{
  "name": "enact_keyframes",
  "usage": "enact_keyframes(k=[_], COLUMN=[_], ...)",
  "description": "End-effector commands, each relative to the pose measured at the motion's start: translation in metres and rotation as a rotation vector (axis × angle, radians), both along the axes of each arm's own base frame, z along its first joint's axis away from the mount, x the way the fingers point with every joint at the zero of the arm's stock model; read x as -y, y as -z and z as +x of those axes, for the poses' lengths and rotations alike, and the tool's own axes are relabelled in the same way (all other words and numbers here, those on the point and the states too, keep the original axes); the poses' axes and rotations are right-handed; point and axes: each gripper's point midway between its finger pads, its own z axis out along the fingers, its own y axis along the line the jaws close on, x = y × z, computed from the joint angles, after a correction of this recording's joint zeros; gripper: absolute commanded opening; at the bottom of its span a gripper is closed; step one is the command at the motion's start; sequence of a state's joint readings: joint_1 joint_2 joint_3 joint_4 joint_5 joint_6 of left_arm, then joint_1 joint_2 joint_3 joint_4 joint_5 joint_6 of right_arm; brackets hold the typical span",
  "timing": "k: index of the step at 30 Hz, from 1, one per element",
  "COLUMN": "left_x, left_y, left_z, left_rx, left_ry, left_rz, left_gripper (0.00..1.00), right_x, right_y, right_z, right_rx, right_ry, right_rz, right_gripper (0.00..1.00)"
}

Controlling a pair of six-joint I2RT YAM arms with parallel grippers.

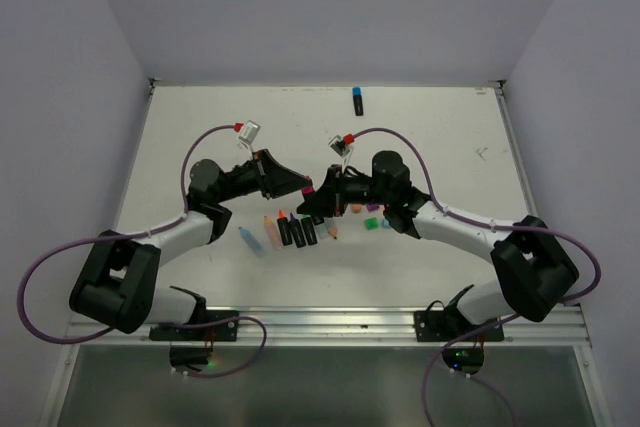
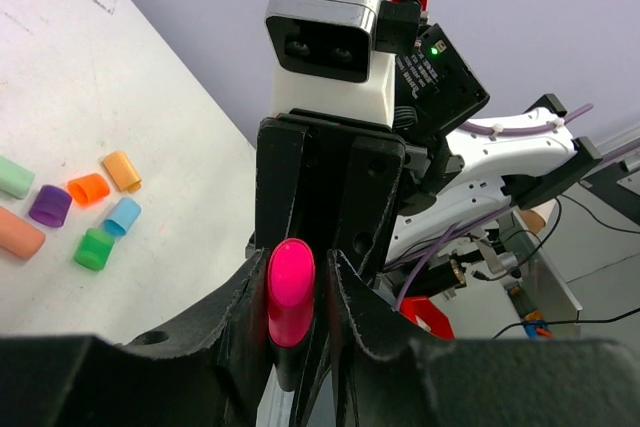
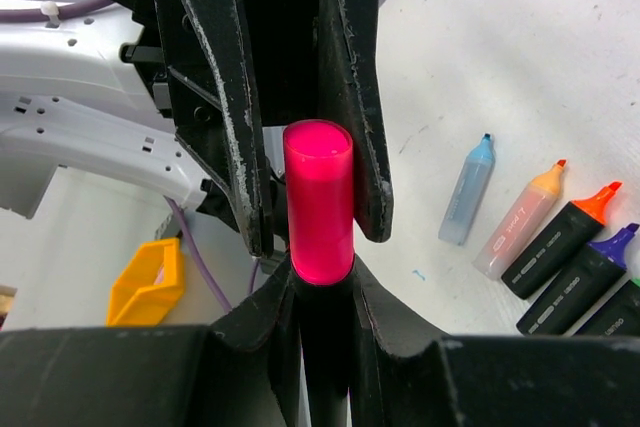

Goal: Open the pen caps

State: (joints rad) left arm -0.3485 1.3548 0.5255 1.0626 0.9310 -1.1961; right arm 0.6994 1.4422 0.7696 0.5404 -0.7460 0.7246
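The pink cap (image 3: 318, 197) sits on a black pen body. The left tool (image 2: 290, 282) and right tool (image 3: 320, 277) meet above the white desk (image 1: 440, 137), the right one holding the pen's body, the left one still part open around that cap. Loose caps (image 2: 95, 247) lie on the desk near the uncapped pens (image 3: 560, 247). The walls are plain.

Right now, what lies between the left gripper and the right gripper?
The pink pen cap bridges them: the left gripper is still part open around it, the right gripper holds the pen's black body just below it. Both wrist views show this.
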Motion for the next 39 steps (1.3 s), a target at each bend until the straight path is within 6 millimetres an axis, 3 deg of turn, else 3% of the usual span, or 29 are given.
enact_keyframes(k=[1, 11, 15, 19, 24, 28, 29, 31, 39], left_x=[0.002, 0.007, 0.006, 0.007, 0.006, 0.003, 0.003, 0.003, 0.005], left_y=[-0.016, -0.014, -0.012, -0.014, -0.013, -0.015, -0.015, -0.017, -0.016], left_z=[-0.007, -0.003, -0.003, 0.0, 0.007, 0.015, 0.016, 0.017, 0.016], left_rx=[0.066, 0.077, 0.073, 0.07, 0.048, 0.035, 0.034, 0.032, 0.024], left_ry=[0.012, 0.002, -0.004, -0.018, -0.054, -0.112, -0.115, -0.116, -0.099], left_rz=[-0.017, 0.021, 0.023, 0.022, 0.019, 0.011, 0.009, 0.006, 0.002], left_gripper=[0.31, 0.45, 0.44, 0.17, 0.0, 0.0, 0.02, 0.21, 0.31], right_x=[-0.005, -0.005, -0.006, -0.006, -0.006, -0.004, -0.002, -0.001, -0.003], right_y=[-0.012, -0.019, -0.022, -0.019, -0.014, -0.002, 0.003, 0.004, -0.002], right_z=[0.012, 0.018, 0.018, 0.018, 0.015, 0.01, 0.009, 0.008, 0.005], right_rx=[0.009, -0.019, -0.031, -0.036, -0.046, -0.058, -0.065, -0.067, -0.063], right_ry=[0.045, 0.087, 0.087, 0.088, 0.079, 0.076, 0.078, 0.077, 0.071], right_rz=[0.037, 0.066, 0.085, 0.083, 0.077, 0.053, 0.047, 0.051, 0.07], right_gripper=[0.0, 0.0, 0.0, 0.0, 0.0, 0.0, 0.0, 0.0, 0.0])
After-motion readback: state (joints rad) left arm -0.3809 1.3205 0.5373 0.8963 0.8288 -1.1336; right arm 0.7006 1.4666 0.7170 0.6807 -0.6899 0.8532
